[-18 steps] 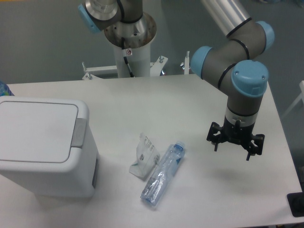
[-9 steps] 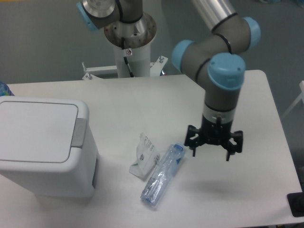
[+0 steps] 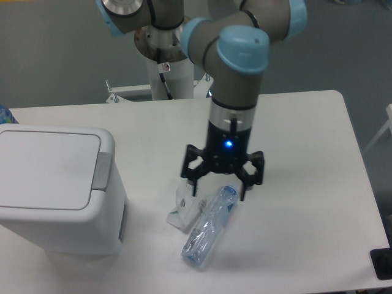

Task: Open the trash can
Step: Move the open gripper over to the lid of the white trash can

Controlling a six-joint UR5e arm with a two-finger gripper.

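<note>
The trash can (image 3: 55,190) is a large white boxy bin at the left of the table, its flat lid down and a grey push-button strip (image 3: 101,171) along the lid's right edge. My gripper (image 3: 218,191) hangs open and empty above the table's middle, right of the bin and apart from it. Its fingers (image 3: 244,188) point down just over the top end of a clear plastic bottle.
A clear crushed bottle with a blue cap (image 3: 210,225) lies on the table beside a crumpled white wrapper (image 3: 186,202). The arm's base column (image 3: 168,55) stands at the back. A dark object (image 3: 382,263) sits at the table's front right corner.
My gripper has swept left across the table, from over the right side to above the bottle and wrapper. The bin, bottle and wrapper have not moved.
</note>
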